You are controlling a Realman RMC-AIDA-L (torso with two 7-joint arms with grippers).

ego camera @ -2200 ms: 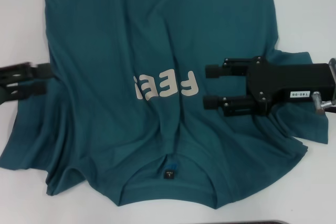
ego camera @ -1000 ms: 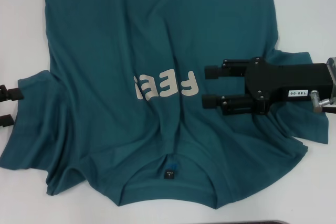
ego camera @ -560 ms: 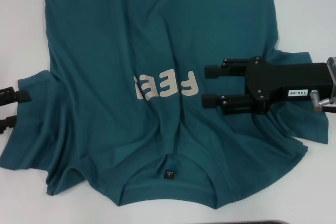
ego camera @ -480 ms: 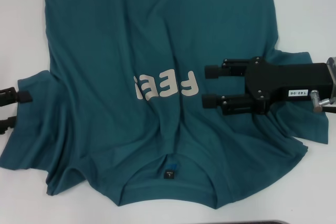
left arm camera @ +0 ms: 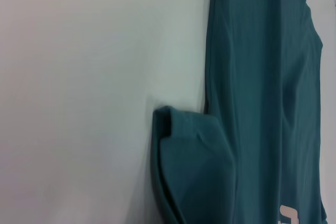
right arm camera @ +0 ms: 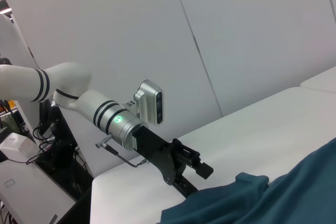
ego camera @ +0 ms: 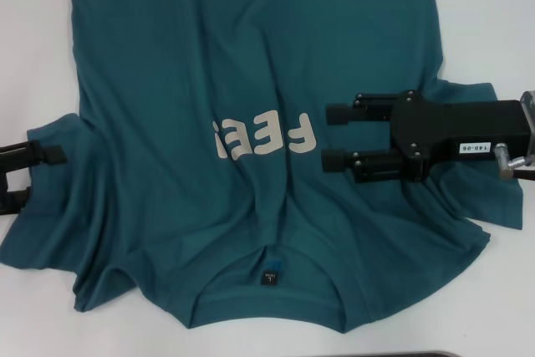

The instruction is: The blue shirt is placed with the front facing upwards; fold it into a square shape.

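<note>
1. We see the left gripper (ego camera: 32, 178) at the left edge of the head view, its two fingers spread apart, one pad (ego camera: 55, 155) touching the edge of the shirt's left sleeve (ego camera: 52, 198).
2. In the right wrist view the same left gripper (right arm camera: 197, 177) reaches in low over the table (right arm camera: 273, 129), and nothing is held between its fingers.
3. We find the right gripper (ego camera: 334, 136) lying over the shirt just beside the lettering, its fingers parted and pointing toward the chest; it clasps nothing.
4. The blue shirt (ego camera: 251, 64) lies spread front-up on the white table (ego camera: 493, 31), collar (ego camera: 269, 290) nearest us, hem running out of view at the far side.
5. The cream lettering (ego camera: 266, 137) sits mid-chest, and a small dark label (ego camera: 269, 277) shows inside the neck.
6. In the left wrist view the sleeve (left arm camera: 191, 166) is partly folded with its edge curled up from the table (left arm camera: 79, 77).
</note>
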